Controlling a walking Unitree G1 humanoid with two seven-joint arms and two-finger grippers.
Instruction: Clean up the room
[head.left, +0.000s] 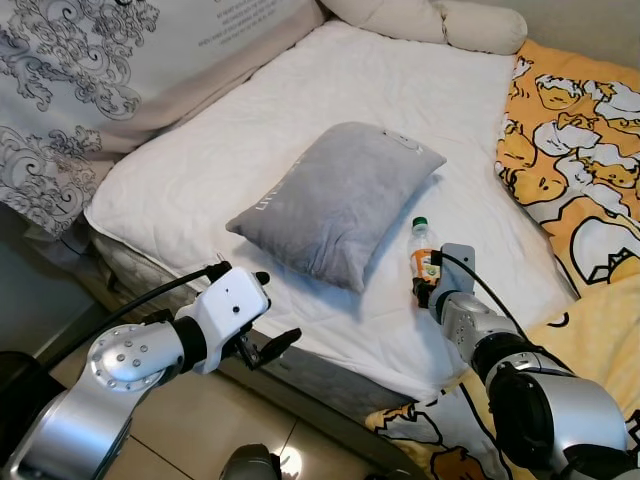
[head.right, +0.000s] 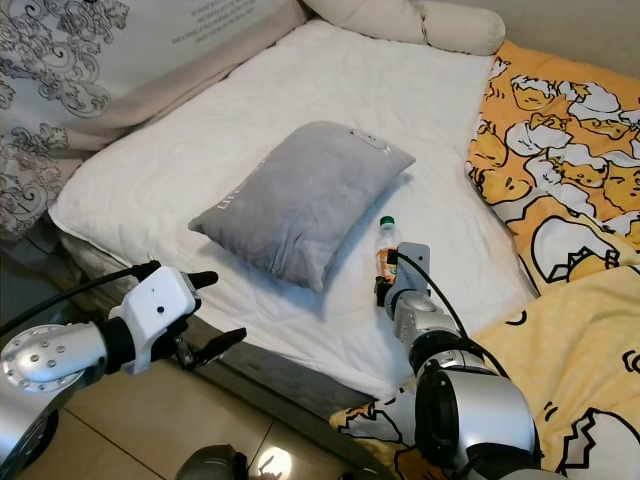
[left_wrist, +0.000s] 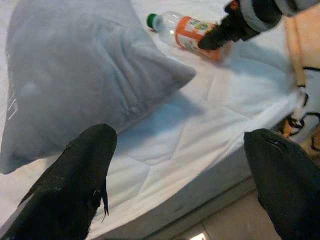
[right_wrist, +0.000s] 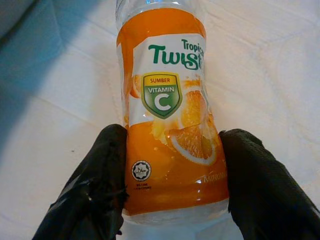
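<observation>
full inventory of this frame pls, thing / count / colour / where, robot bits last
mattress: 1, white quilted cover, centre of the scene
pillow: 1, grey, lying on the mattress middle
bottle: 1, clear with orange label and green cap, lying on the mattress beside the pillow
bolster: 1, cream, at the far end of the mattress
blanket: 1, orange-yellow with cartoon print, along the robot's right side of the mattress
patterned fabric: 1, white with grey swirls, on the robot's left of the mattress
floor: tan tiles, below the mattress edge
left pincer: black fingers open, hovering at the near mattress edge
right pincer: black fingers closed on the bottle's lower half
</observation>
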